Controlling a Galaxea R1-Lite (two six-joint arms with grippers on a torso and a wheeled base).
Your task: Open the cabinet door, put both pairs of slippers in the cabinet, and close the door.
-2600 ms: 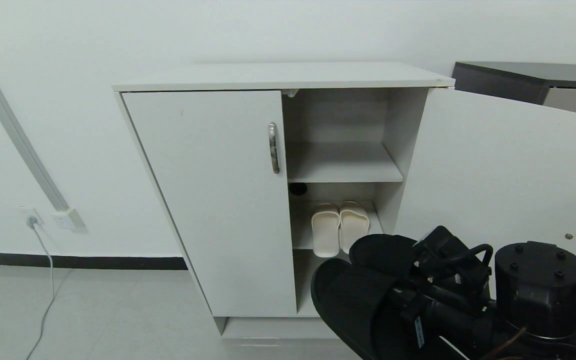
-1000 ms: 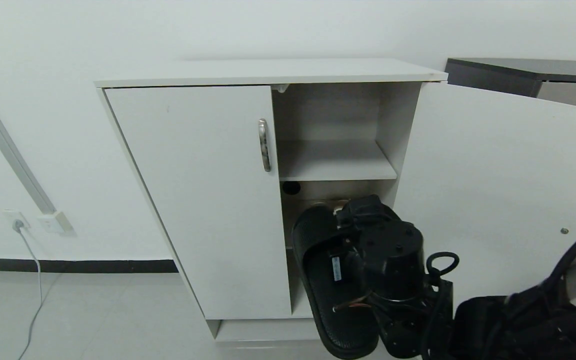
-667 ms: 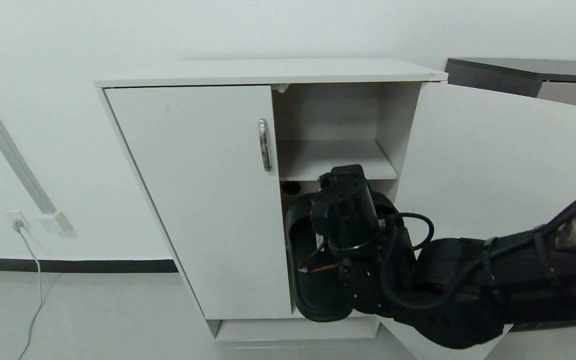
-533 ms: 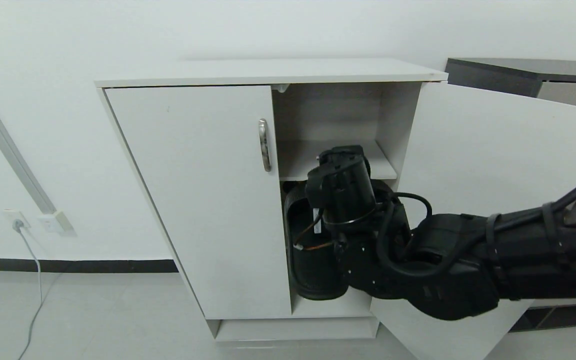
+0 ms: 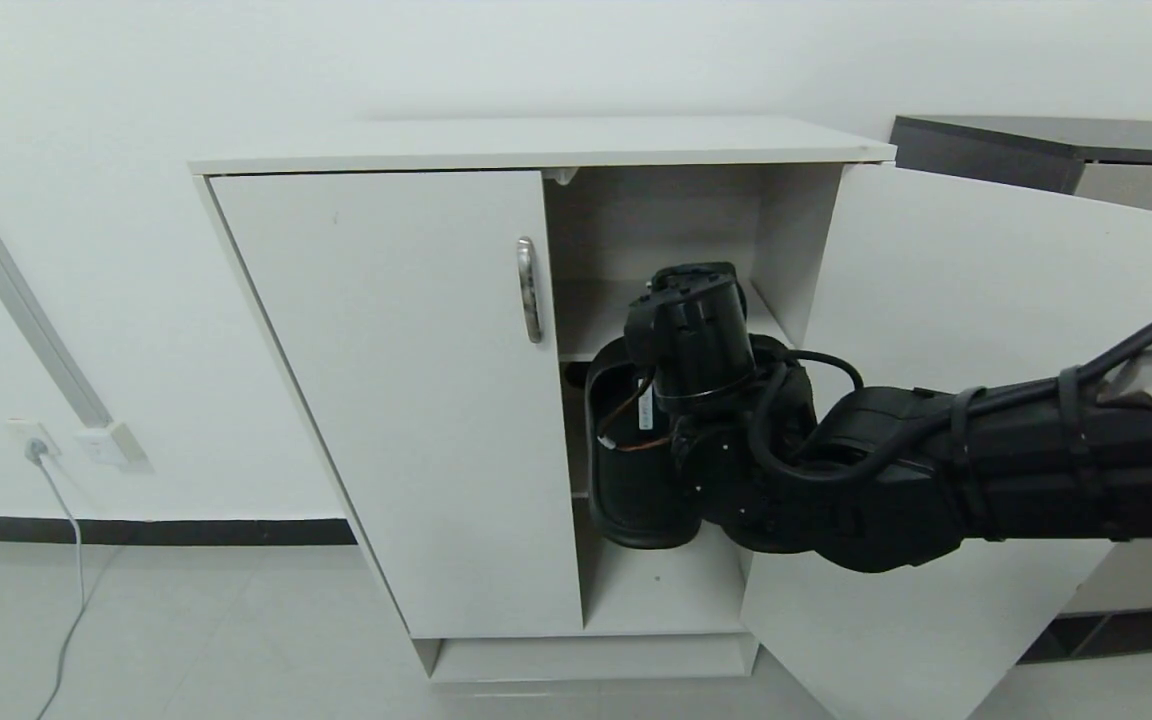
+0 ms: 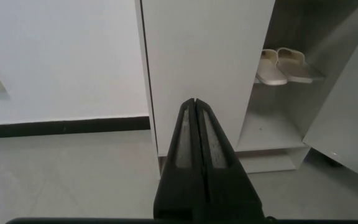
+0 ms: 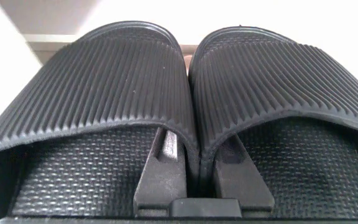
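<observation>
Clerk: Nearest item first?

Inspector: The left gripper (image 6: 194,124), low over the grey floor (image 6: 61,174) and well short of the cabinet (image 5: 536,145). Its two fingers are pressed flat together, with nothing between them.

Clerk: And the other arm?

Inspector: The right gripper (image 7: 194,174) is at the cabinet's open right-hand bay. Its fingers (image 7: 160,165) pinch the adjoining inner walls of the black slippers (image 7: 123,81), which sit side by side and touching.

Clerk: Position of that pair?

Inspector: Held in front of the bay, about level with the upper shelf (image 5: 591,320) and off the bottom board (image 5: 656,590), heels tilted down toward the robot.

Clerk: The second pair?

Inspector: The cream slippers (image 6: 288,65) lie together inside the same bay, one level above the bottom board. The black pair does not touch them.

Clerk: Doors?

Inspector: The left door (image 5: 406,400) is shut, its metal handle (image 5: 528,290) upright at the inner edge. The right door (image 5: 986,280) is swung wide open. Behind stands a white wall (image 5: 86,150) with a socket (image 5: 34,448) and a hanging cable (image 5: 76,600).
</observation>
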